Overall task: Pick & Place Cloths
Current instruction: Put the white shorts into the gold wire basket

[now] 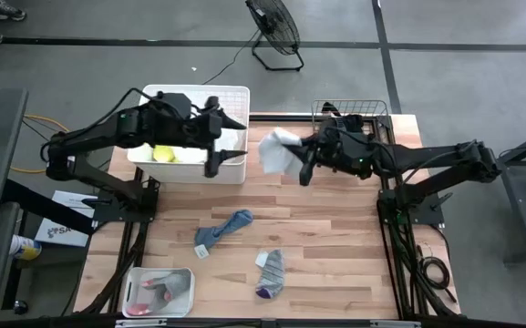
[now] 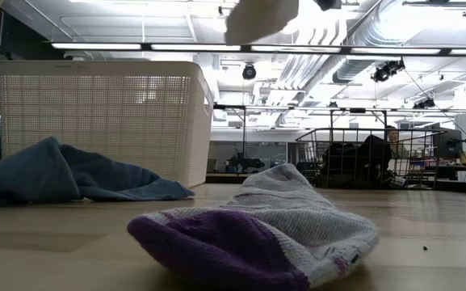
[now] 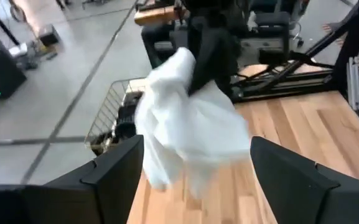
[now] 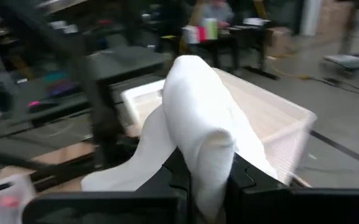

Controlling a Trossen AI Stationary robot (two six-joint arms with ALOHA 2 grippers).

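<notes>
- Currently the right gripper [image 1: 297,155] is clamped on a white cloth [image 1: 276,148], holding it in the air above the desk [image 1: 335,237], just beside the white lattice bin [image 1: 235,96].
- From the right wrist view, the white cloth [image 4: 198,137] drapes over and between that gripper's dark fingers [image 4: 241,180], with the bin [image 4: 272,121] close behind it.
- The left gripper [image 1: 219,137] sits over the bin's near corner with its fingers spread apart and nothing between them; it faces the right gripper, and the white cloth [image 3: 188,127] hangs just ahead of it.
- Inside the bin, beneath the left arm, lies a neon yellow cloth [image 1: 165,153].
- A blue cloth [image 1: 223,230] lies bunched up on the desk, well apart from both grippers, on the near side.
- A grey sock with purple toe [image 1: 270,271] lies beside the blue cloth, farther still from the grippers.
- A wire basket [image 1: 354,111] stands behind the right gripper, with dark items in it.
- A small white tray [image 1: 182,278] sits at the desk's near left corner.
</notes>
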